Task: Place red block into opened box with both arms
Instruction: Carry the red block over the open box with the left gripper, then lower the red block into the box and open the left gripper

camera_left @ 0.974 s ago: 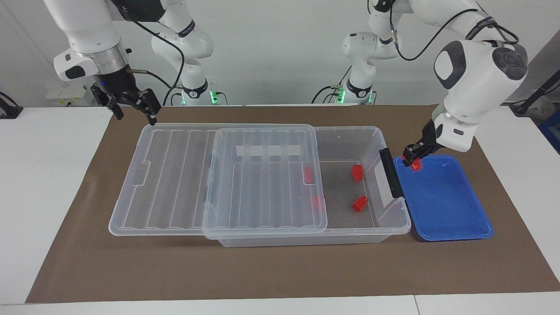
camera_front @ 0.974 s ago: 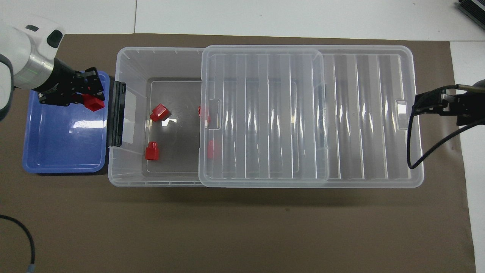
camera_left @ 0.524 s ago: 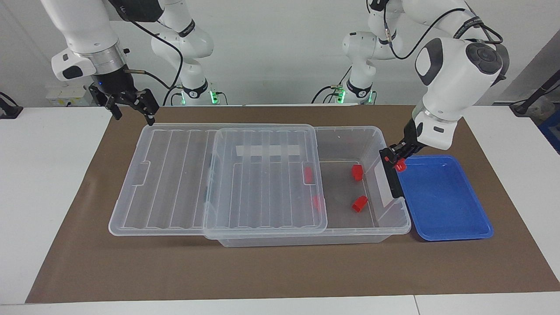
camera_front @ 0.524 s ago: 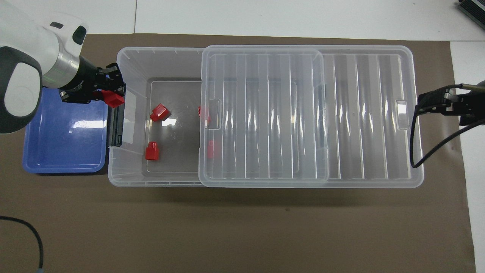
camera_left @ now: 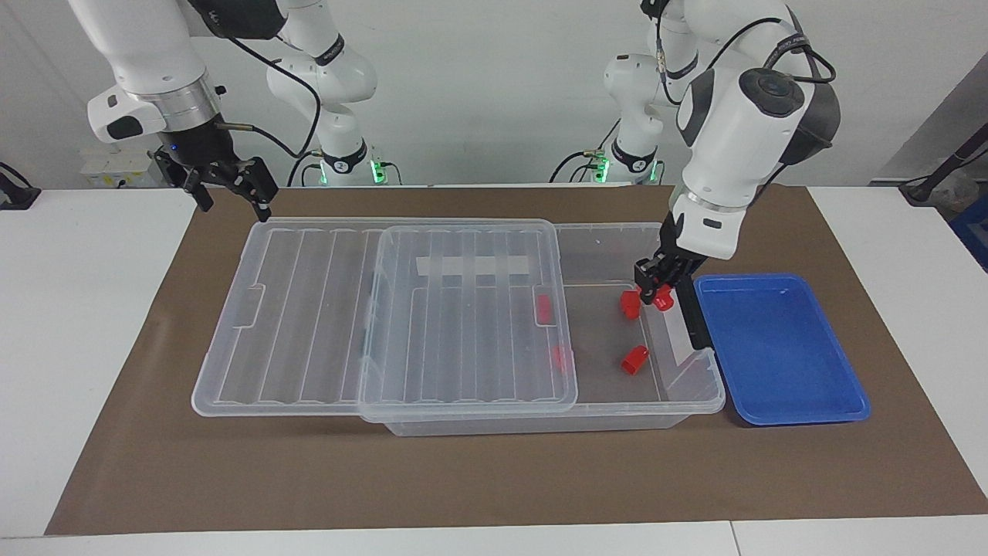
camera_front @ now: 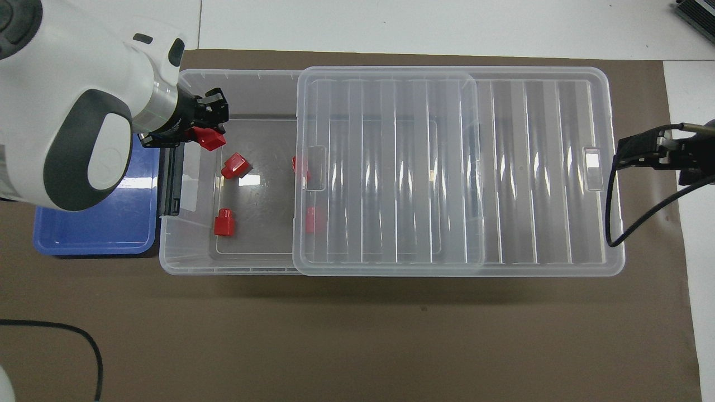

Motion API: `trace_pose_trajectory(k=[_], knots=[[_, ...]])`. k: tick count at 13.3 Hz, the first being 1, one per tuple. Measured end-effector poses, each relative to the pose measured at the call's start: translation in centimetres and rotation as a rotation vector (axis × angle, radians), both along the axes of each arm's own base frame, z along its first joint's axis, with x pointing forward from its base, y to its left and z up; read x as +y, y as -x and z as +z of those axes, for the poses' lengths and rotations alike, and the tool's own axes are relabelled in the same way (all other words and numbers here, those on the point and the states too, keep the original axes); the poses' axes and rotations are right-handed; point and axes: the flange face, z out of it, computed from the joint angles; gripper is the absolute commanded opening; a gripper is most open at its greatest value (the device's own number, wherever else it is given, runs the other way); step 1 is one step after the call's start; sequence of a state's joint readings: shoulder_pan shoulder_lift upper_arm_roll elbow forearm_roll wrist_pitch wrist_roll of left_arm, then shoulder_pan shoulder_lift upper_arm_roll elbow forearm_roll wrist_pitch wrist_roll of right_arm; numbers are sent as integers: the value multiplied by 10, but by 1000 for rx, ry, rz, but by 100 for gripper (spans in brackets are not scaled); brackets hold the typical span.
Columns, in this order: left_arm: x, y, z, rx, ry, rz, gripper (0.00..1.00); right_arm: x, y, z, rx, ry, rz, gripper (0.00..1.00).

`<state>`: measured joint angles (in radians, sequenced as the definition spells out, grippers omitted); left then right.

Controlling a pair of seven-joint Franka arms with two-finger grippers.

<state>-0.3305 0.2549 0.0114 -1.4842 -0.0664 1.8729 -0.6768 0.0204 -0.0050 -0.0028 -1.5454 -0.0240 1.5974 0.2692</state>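
Two end effectors: I report each, places given by frame position.
Left end effector [camera_left: 656, 289]: clamped on the red block [camera_left: 663, 296]; centre right of the facing frame, over the open end of the box [camera_left: 617, 243].
Change: a second ago I had this end effector over the blue tray [camera_left: 779, 355]; it has since crossed the black handle bar [camera_left: 692, 316].
Meaning: the carry is nearly complete; I judge release into the box to be the next step.
Box contents: four red blocks, two in the open section, two under the slid-back lid [camera_left: 463, 309].
Blue tray: no blocks remain.
Right end effector [camera_left: 231, 181]: fingers spread wide, holding nothing; upper left of the facing frame, waiting above the lid's end.
Caution: I would release clear of the box wall.
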Motion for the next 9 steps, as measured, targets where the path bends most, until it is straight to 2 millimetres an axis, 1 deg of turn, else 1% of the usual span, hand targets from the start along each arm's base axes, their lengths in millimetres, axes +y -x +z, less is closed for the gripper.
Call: trace_pose_trajectory(k=[1, 4, 5, 9], knots=[[-1, -1, -10, -13, 1, 2, 0, 0, 0, 0, -1, 0, 0, 100], [-2, 0, -56, -40, -4, 2, 0, 1, 3, 5, -8, 0, 3, 100], [-3, 2, -69, -48, -24, -10, 0, 2, 3, 6, -11, 0, 5, 100], [-22, 18, -114, -66, -49, -61, 0, 5, 4, 6, -11, 0, 9, 100]])
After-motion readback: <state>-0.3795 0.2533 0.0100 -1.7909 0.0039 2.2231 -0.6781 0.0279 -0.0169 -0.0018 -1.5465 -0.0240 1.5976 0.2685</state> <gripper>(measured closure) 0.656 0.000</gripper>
